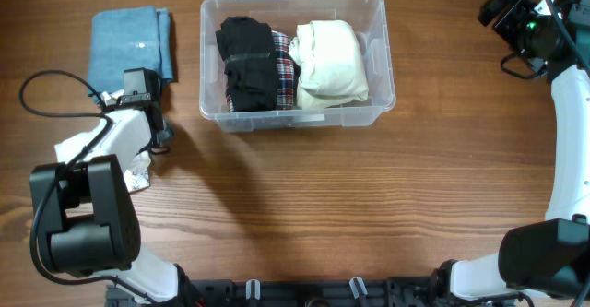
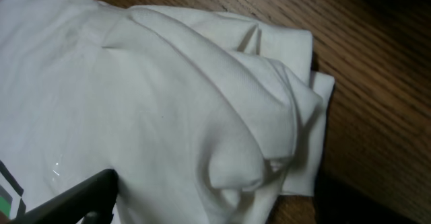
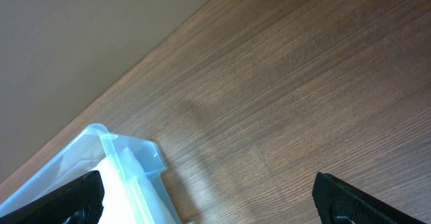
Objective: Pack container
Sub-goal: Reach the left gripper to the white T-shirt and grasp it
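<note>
Left gripper (image 1: 147, 127): low over the white cloth (image 2: 168, 116), nearer than the container's front-left corner and to its left. The left wrist view shows two dark fingers (image 2: 74, 197) at the cloth. The jaws are wide apart, not yet pinching.
White cloth: loosely folded and bunched on the table (image 1: 369, 196), well clear of the container. A green-and-black print shows at one corner.
Container (image 1: 249, 121): clear tub at table centre, lid off and upright.
Contents: black cloth (image 1: 247, 63) at the left end, plaid cloth (image 1: 287, 67) in the middle and cream cloth (image 1: 330, 60) at the right, packed side by side.
Blue cloth (image 1: 129, 40): folded flat just beyond the container's left wall, not touching it.
Right gripper (image 3: 209, 200): off the container's far-right corner, raised, fingers spread wide with nothing between them.
Step in hand: likely picking up the white cloth for packing.
Next move calls for: a firm pinch through several folds so the bundle lifts whole, then a carry rightward over the rim. Free room inside looks scant, so it will probably go on top.
</note>
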Motion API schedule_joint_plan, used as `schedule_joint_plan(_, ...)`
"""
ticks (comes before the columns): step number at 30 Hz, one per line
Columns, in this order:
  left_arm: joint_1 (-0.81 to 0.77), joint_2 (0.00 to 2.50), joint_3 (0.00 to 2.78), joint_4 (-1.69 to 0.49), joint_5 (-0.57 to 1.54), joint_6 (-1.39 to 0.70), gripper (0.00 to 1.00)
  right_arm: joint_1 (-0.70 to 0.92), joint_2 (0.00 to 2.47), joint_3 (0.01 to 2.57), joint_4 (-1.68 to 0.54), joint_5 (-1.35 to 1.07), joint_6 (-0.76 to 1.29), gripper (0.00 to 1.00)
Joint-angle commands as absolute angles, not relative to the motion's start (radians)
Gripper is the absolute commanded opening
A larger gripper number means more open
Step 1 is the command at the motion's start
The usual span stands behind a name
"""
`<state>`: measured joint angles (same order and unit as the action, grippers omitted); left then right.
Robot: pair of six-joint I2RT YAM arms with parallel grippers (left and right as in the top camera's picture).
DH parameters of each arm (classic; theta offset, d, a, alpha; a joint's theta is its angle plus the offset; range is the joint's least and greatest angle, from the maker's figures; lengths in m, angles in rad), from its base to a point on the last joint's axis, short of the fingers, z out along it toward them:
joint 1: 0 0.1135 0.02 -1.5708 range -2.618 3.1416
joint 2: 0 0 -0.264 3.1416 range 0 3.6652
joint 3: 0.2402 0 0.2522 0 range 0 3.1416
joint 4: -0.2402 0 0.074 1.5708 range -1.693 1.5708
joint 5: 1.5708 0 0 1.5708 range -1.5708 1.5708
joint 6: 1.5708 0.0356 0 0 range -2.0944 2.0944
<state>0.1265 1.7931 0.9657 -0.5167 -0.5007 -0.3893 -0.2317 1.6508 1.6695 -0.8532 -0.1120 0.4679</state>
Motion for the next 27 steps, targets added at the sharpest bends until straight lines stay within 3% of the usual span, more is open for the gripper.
schedule_joint_plan(1, 0.134, 1.829, 0.960, -0.536, -0.507, -0.398, 0.71, -0.228, 1.647, 1.674, -0.854, -0.121, 0.474, 1.00)
schedule_joint_plan(3, 0.134, 1.829, 0.960, -0.546, -0.508, -0.398, 0.50, -0.228, 1.647, 1.674, -0.854, -0.121, 0.474, 1.00)
schedule_joint_plan(8, 0.134, 1.829, 0.960, -0.565, -0.507, -0.398, 0.26, -0.228, 1.647, 1.674, -0.854, -0.121, 0.474, 1.00)
schedule_joint_plan(11, 0.134, 1.829, 0.960, -0.570, -0.507, -0.397, 0.04, -0.228, 1.647, 1.674, -0.854, -0.121, 0.474, 1.00)
schedule_joint_plan(20, 0.134, 1.734, 1.119, -0.808, -0.475, -0.371, 0.04, -0.228, 1.647, 1.674, -0.854, -0.121, 0.474, 1.00)
schedule_joint_plan(27, 0.134, 1.583, 1.224, -0.914, -0.290, -0.328, 0.04, -0.228, 1.648, 1.674, -0.854, -0.121, 0.474, 1.00)
